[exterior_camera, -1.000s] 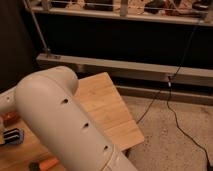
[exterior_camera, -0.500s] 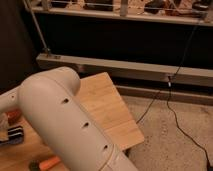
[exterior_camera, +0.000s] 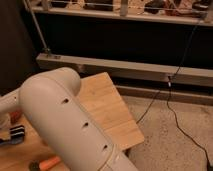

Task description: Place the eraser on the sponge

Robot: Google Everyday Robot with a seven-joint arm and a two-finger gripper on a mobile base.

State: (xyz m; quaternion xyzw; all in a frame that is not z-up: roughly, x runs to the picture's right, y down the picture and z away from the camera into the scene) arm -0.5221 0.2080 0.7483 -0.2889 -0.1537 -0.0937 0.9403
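The eraser (exterior_camera: 16, 133) shows as a dark striped block at the far left of the wooden table (exterior_camera: 107, 107). It lies on or against a sliver of blue, which looks like the sponge (exterior_camera: 9, 142). My pale arm (exterior_camera: 65, 125) fills the foreground and covers most of that area. My gripper (exterior_camera: 4, 125) is at the left edge just below the arm's far link, close above the eraser. It is largely cut off and hidden. Whether it touches the eraser cannot be made out.
An orange carrot (exterior_camera: 50, 162) lies at the table's near edge. A small reddish object (exterior_camera: 15, 117) sits behind the eraser. A black cable (exterior_camera: 172, 107) runs across the speckled floor on the right. A metal rail and dark shelving (exterior_camera: 130, 65) stand behind the table.
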